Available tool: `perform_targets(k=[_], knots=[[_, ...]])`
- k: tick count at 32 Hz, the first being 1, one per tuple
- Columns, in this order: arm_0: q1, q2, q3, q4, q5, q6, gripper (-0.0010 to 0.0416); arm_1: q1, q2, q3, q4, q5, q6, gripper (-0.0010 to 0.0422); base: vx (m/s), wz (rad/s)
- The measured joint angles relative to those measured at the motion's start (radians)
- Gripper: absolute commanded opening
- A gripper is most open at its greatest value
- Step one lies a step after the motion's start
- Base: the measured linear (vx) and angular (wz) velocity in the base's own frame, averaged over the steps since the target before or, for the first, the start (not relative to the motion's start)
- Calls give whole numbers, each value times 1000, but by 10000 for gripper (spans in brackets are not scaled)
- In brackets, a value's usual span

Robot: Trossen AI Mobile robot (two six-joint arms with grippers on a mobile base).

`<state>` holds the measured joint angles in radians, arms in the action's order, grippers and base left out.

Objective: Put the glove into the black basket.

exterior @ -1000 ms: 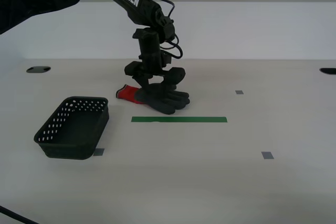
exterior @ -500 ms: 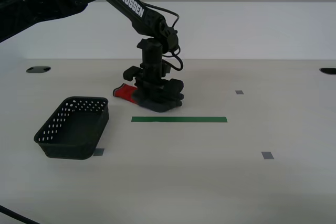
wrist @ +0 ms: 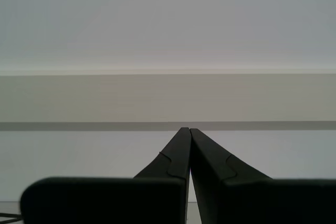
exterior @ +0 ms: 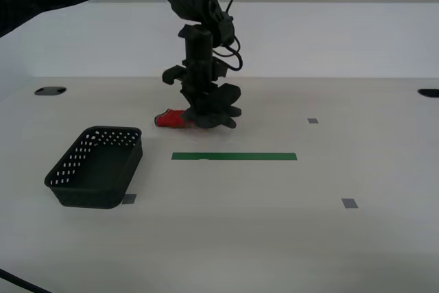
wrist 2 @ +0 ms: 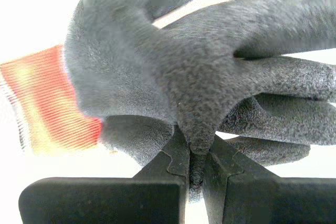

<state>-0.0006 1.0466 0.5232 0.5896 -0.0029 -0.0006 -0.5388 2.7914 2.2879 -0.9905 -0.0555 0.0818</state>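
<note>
The dark grey glove (exterior: 208,116) with a red knitted cuff (exterior: 168,119) hangs just above the table, behind the green tape. My second gripper (exterior: 204,109) is shut on it from above. The second wrist view shows the jaws (wrist 2: 195,156) pinching a fold of the glove (wrist 2: 173,72), with the red cuff (wrist 2: 50,98) to one side. The black basket (exterior: 96,167) with round holes stands on the table at the exterior view's left, apart from the glove. My first gripper (wrist: 189,132) is shut and empty, facing a wall; it does not show in the exterior view.
A green tape strip (exterior: 234,156) lies in front of the glove. Small grey tape squares (exterior: 350,203) (exterior: 313,121) mark the table on the exterior view's right, and one (exterior: 128,199) sits by the basket. Dark holes (exterior: 50,90) sit at the table's far corners.
The second gripper came down onto the glove, shut on it and has lifted it a little; the glove's fingers are now bunched up under the jaws.
</note>
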Motion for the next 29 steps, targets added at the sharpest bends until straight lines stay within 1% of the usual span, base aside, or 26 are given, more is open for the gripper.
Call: perform_targets(k=[2, 6, 9, 11, 12, 13, 14, 15, 16, 18, 19, 20, 21, 23, 24, 25, 26, 27, 28, 29], knots=[[1, 0, 0, 1, 0, 0, 1, 0, -50, 1, -19, 0, 20, -1, 0, 0], [1, 0, 0, -3, 0, 0, 1, 0, -109, 0, -56, 9, 32, -1, 0, 0], [0, 0, 0, -5, 0, 0, 1, 0, -151, 0, -99, 47, 42, -1, 0, 0], [0, 0, 0, -5, 0, 0, 0, 0, -176, 0, -124, 57, 53, -1, 0, 0], [0, 0, 0, -5, 0, 0, 1, 1, -199, -2, -146, 60, 68, -1, 0, 0], [0, 0, 0, -6, 0, 0, 0, 0, -218, 1, -161, 55, 69, -1, 0, 0], [0, 0, 0, -3, 0, 0, 1, 2, -253, -2, -200, 55, 82, -1, 0, 0], [0, 0, 0, -3, 0, 0, 1, 2, -267, 5, -201, 56, 82, -1, 0, 0], [0, 0, 0, -7, 0, 0, 1, 3, -301, -5, -233, 54, 97, -1, 0, 0], [0, 0, 0, -9, 0, 0, 1, 5, -345, -5, -260, 56, 105, -1, 0, 0], [1, 0, 0, -10, 0, 0, 0, 5, -364, -3, -284, 52, 105, -1, 0, 0], [0, 0, 0, -11, 0, 0, 1, 7, -381, -8, -277, 61, 107, -1, 0, 0], [0, 0, 0, -22, 0, 0, 1, 9, -414, -24, -307, 59, 109, -1, 0, 0], [1, 0, 0, -23, 0, 0, 1, 10, -442, -32, -306, 53, 109, -1, 0, 0], [0, 0, 0, -23, 0, 0, 1, 11, -468, -72, -298, 64, 109, -1, 0, 0], [0, 0, 0, -23, 0, 0, 1, 11, -509, -111, -310, 62, 109, -1, 0, 0], [0, 0, 0, -23, 0, 0, 1, 14, -562, -180, -293, 66, 109, -1, 0, 0], [0, 0, 0, -24, 0, 0, 1, 14, -578, -182, -304, 65, 109, -1, 0, 0], [1, 0, 0, -24, 0, 0, 0, 16, -631, -268, -248, 71, 110, -1, 0, 0], [0, 0, 0, -24, -1, 0, 1, 17, -705, -382, -233, 65, 110, -1, 0, 0]])
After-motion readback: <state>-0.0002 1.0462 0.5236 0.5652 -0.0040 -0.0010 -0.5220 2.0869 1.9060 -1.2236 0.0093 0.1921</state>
